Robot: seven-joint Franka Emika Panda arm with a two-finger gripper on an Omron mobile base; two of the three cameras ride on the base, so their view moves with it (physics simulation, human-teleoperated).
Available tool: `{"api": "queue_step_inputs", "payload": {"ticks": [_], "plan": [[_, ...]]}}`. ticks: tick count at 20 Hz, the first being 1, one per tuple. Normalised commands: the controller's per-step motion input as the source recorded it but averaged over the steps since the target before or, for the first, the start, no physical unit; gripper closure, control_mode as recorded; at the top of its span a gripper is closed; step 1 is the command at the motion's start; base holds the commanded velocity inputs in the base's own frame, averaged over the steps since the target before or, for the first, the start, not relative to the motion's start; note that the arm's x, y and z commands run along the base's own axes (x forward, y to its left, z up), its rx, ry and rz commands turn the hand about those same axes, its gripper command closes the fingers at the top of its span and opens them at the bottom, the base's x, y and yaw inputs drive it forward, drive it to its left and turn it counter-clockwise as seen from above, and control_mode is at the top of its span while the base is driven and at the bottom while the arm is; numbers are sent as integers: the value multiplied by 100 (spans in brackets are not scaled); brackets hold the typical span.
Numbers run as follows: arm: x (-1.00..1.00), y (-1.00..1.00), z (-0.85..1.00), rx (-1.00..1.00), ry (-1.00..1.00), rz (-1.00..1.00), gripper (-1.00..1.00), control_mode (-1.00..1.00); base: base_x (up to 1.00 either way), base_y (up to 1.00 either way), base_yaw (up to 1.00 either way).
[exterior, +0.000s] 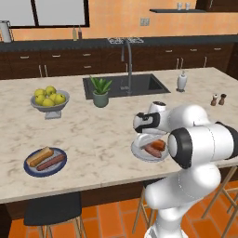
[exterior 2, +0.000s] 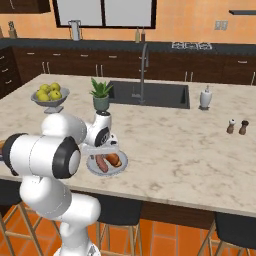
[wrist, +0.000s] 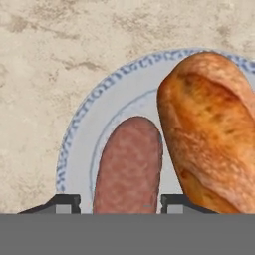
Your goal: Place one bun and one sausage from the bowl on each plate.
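two plates sit on the marble table (exterior: pixel 107 139). the left plate (exterior: pixel 45 162) carries one bun (exterior: pixel 40 156) and one sausage (exterior: pixel 50 162). the near plate (wrist: pixel 79 149) under the end effector (wrist: pixel 118 203) also carries one sausage (wrist: pixel 128 167) and one bun (wrist: pixel 211 129) side by side. the end effector's fingers (wrist: pixel 67 202) are spread, straddling the sausage's end without visibly pinching it.

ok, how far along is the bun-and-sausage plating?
Done: pale blue-rimmed round plate by the arm holds a golden-brown bun and a reddish sausage. In hand: nothing; open gripper straddles that sausage. Left: unclear; the darker-rimmed round dish far left carries a second bun and second sausage, plate or bowl I can't tell.
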Motion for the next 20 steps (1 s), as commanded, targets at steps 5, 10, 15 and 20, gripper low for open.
{"api": "queue_step_inputs", "payload": {"ticks": [5, 10, 15, 20], "plan": [[-11, 0, 4, 2, -1, 0, -100, -100, 0, 0, 0], [-68, -10, 63, 8, -5, 0, -100, -100, 0, 0, 0], [-54, -33, 98, 7, -6, -2, -100, -100, 0, 0, 0], [-42, -37, 96, 4, -3, -5, -100, -100, 0, 0, 0]]}}
